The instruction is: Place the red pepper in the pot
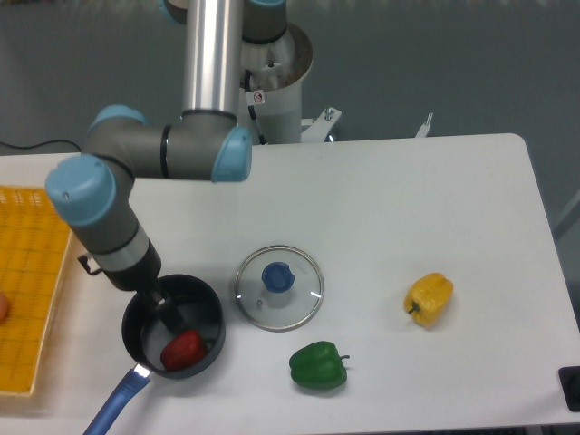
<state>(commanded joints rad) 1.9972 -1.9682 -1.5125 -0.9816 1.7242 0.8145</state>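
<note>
Now the red pepper [183, 349] lies inside the pot [145, 315], down in the lower left of the picture. It rests on the grey bottom, close to the near wall of the pot. The pot's blue handle [112, 410] sticks out toward the bottom edge of the picture. The claw [166, 311] hangs over the pot, just above and to the left of the pepper. It is not holding the pepper. Its fingers look dark and small, and I cannot tell if they are open or closed. The glass lid [279, 287] with its blue knob lies flat on the white table [408, 199], just to the right of the pot. A green pepper [318, 365] sits below the lid. A yellow pepper [429, 298] sits farther right. A yellow tray [32, 272] is at the left edge.
</note>
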